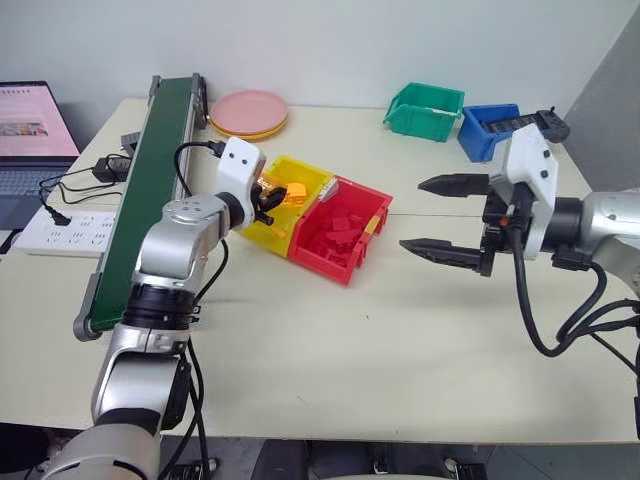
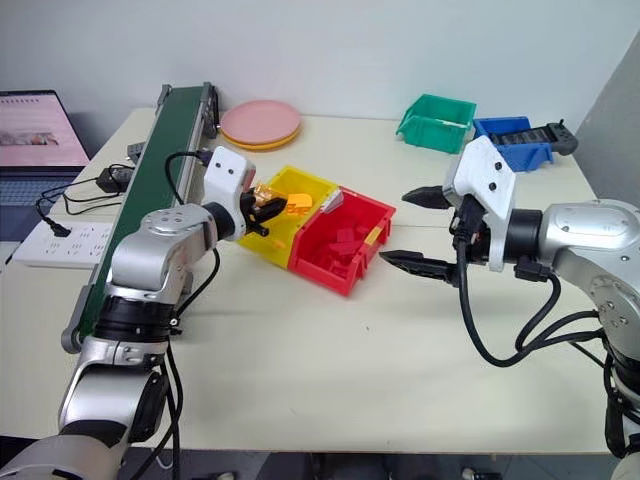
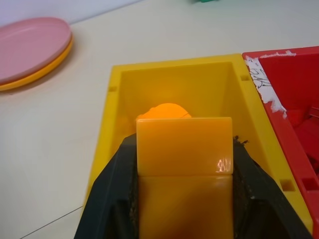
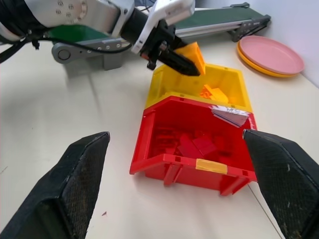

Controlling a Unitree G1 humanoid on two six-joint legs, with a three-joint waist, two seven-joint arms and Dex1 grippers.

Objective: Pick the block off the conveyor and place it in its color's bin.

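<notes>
cream table [image 1: 330, 370], laptop [image 1: 30, 135], apparently white wall [image 1: 350, 40]

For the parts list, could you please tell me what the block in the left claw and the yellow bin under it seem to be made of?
The block looks like smooth, glossy orange-yellow plastic: a small bright highlight shows on its flat face. The yellow bin looks like moulded rigid plastic with a duller sheen, uniform colour, thin walls and small rim notches. Neither is certain from looks alone.
</notes>
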